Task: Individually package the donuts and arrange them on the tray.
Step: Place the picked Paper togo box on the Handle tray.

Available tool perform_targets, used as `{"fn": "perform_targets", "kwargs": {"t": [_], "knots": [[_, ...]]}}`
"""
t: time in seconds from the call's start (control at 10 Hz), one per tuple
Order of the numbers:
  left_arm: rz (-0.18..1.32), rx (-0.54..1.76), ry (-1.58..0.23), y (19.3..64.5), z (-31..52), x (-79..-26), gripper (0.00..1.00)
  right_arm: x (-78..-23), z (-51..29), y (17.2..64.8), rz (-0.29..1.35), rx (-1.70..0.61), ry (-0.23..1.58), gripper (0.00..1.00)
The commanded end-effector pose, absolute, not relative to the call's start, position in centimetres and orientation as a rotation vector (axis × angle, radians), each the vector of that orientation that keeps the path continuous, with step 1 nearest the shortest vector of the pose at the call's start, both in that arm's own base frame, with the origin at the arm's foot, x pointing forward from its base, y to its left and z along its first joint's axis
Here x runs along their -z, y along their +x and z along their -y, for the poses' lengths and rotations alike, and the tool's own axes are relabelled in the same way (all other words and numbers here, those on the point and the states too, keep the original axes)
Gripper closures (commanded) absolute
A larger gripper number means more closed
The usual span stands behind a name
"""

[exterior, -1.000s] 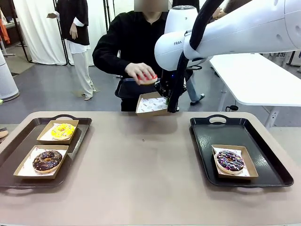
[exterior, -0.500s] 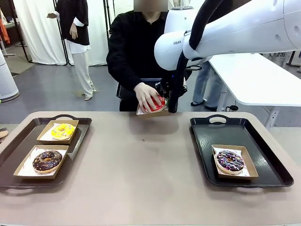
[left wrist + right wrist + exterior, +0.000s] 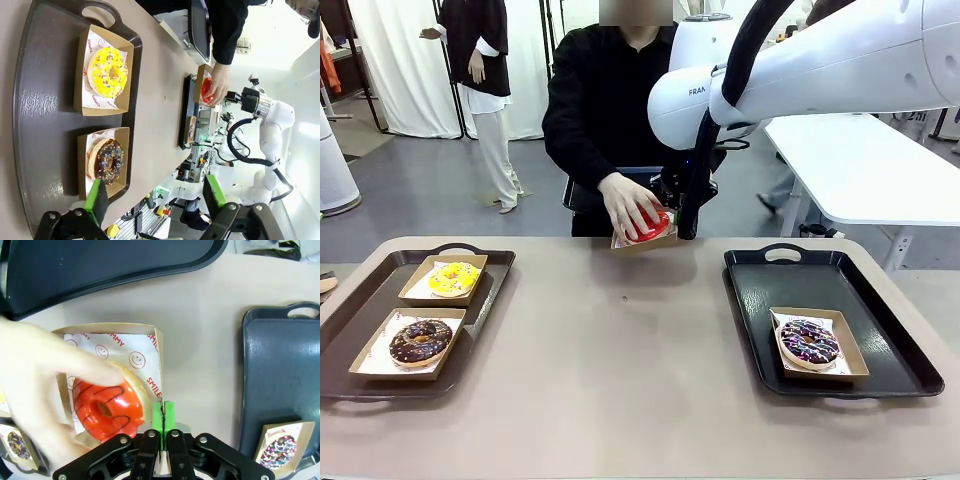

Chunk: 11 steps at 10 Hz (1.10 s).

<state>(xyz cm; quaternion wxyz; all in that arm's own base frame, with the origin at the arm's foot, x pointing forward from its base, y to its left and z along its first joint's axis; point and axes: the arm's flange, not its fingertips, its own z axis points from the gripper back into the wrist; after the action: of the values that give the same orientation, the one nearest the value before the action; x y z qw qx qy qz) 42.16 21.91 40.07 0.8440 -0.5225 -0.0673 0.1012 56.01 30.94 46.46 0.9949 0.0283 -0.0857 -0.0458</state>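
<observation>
My right gripper (image 3: 674, 228) holds a brown paper-lined box (image 3: 642, 241) above the table's far edge, its jaws shut on the box's side wall (image 3: 161, 390). A person's hand (image 3: 623, 203) presses the red-iced donut (image 3: 655, 224) into that box; from the right wrist the red donut (image 3: 105, 407) lies on the printed paper under the blurred hand (image 3: 35, 375). The yellow-iced donut (image 3: 453, 279) and the chocolate donut (image 3: 420, 341) sit boxed on the left tray (image 3: 350, 310). The sprinkled donut (image 3: 808, 342) sits boxed on the right tray (image 3: 880, 330). My left gripper (image 3: 155, 192) hangs open beside the left tray (image 3: 45, 100).
The table's middle, between the two trays, is bare tan surface (image 3: 620, 360). The person stands at the far edge, behind the held box. A white table (image 3: 860, 160) stands at the back right.
The person's hand came down with the red donut from above the box and set it inside. The box now looks flatter. Neither arm has shifted noticeably.
</observation>
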Motion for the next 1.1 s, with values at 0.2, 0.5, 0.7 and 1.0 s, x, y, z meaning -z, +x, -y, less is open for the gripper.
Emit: {"fn": "perform_targets", "kwargs": {"t": [0.2, 0.5, 0.7, 1.0], "knots": [[0.147, -0.196, -1.102, 41.90, -22.04, -40.04, 0.00, -46.62, -30.96, 55.99, 0.186, 0.095, 0.066, 1.00], [0.147, -0.196, -1.102, 41.90, -22.04, -40.04, 0.00, -46.62, -30.96, 55.99, 0.186, 0.095, 0.066, 1.00], [0.147, -0.196, -1.102, 41.90, -22.04, -40.04, 0.00, -46.62, -30.96, 55.99, 0.186, 0.095, 0.066, 1.00], [0.147, -0.196, -1.102, 41.90, -22.04, -40.04, 0.00, -46.62, -30.96, 55.99, 0.186, 0.095, 0.066, 1.00]]}}
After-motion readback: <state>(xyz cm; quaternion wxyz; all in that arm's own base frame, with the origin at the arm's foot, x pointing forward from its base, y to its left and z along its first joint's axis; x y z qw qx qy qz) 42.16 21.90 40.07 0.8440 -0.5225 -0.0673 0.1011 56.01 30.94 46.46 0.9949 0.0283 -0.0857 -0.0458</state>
